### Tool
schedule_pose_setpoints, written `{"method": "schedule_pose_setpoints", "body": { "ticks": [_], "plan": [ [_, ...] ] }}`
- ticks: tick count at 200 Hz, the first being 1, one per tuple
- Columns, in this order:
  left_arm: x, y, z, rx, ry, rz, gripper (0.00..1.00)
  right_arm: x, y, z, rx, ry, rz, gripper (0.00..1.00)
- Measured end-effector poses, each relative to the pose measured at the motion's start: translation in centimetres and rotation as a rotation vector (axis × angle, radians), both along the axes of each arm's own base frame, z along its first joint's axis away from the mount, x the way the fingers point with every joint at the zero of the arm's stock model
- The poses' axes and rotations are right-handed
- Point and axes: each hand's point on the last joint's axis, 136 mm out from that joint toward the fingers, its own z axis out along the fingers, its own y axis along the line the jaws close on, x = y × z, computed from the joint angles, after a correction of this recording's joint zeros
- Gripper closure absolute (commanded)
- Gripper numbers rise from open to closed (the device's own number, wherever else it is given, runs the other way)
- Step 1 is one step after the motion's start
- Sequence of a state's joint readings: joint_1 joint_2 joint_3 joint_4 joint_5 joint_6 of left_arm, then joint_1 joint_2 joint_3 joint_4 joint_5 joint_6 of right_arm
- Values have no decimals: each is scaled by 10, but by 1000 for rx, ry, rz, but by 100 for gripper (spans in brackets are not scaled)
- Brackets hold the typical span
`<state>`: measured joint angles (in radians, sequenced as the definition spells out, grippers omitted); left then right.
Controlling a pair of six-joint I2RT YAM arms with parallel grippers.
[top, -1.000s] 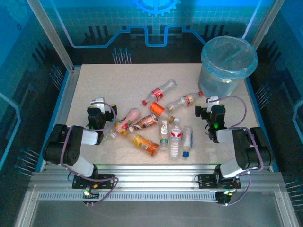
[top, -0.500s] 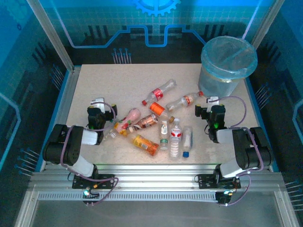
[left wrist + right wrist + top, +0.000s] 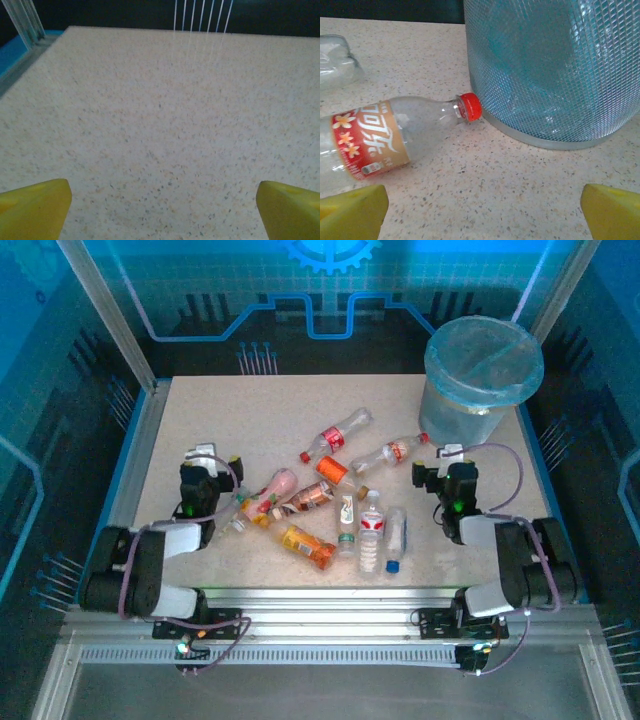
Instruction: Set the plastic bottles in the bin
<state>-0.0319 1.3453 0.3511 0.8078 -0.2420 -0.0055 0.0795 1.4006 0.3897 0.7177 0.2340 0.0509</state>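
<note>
My right jaws stand wide open and empty, low over the surface (image 3: pixel 485 195). They face the red-capped bottle (image 3: pixel 395 137), which lies on its side with its cap just beside the foot of the bin (image 3: pixel 555 65). To take it well, I judge I should swing left until the labelled belly sits between the jaws. I should close across its width rather than on the slippery neck, then lift well above the rim before letting go, since the bin is tall. My left jaws are equally wide open, holding nothing, with bare surface ahead. The other plastic bottles (image 3: pixel 306 544) lie heaped mid-surface; the bin stands at the far right corner. Against a second ago, my left arm has drawn its elbow back and its jaws have crept slightly forward. The right arm has also drawn its elbow back slightly; the bottles lie as they did.
</note>
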Motion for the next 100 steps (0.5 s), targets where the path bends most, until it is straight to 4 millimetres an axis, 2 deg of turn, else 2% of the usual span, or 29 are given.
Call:
{"method": "schedule_pose_setpoints", "body": {
  "ticks": [29, 51, 63, 82, 100],
  "plan": [
    [-4, -2, 57, 1, -100, -6, 16, -13, 3, 47, 18, -48, 5, 5],
    [5, -8, 99, -5, -130, -23, 17, -16, 13, 85, 59, -37, 22, 9],
    [12, -17, 119, -8, -134, -48, 17, -15, 25, 104, 84, -8, 52, 11],
    [17, -45, 146, -8, -124, -125, 17, -18, 49, 125, 123, 68, 118, 14],
    [22, -90, 162, 22, -80, -246, 17, -20, 67, 133, 170, 165, 162, 16]
  ]
}}
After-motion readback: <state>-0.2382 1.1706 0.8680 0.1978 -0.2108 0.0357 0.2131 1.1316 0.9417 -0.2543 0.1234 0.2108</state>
